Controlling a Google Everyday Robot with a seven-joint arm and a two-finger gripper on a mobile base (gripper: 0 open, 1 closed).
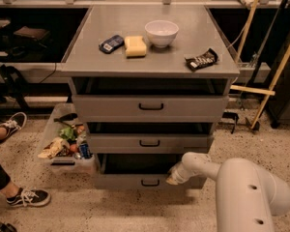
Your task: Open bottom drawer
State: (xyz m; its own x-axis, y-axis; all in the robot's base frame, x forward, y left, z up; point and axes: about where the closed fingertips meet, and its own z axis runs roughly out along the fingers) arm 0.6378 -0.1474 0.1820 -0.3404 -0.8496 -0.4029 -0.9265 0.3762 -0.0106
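The bottom drawer point(125, 180) of the grey cabinet point(150, 66) is pulled partly out, showing a dark gap above its slim front. Its small black loop handle point(150, 182) sits at centre. My gripper point(174, 178) is at the end of the white arm point(246, 192), low at the drawer front just right of the handle, touching the top edge of the panel. The middle drawer point(150, 143) and top drawer point(150, 107) above it also stand slightly out.
On the cabinet top lie a white bowl point(161, 33), a yellow sponge point(135, 46), a blue packet point(111, 43) and a dark snack bar point(201, 60). A clear bin of snacks point(65, 144) stands left of the cabinet. A person's shoes point(26, 197) are at the left. Wooden poles point(273, 76) lean at right.
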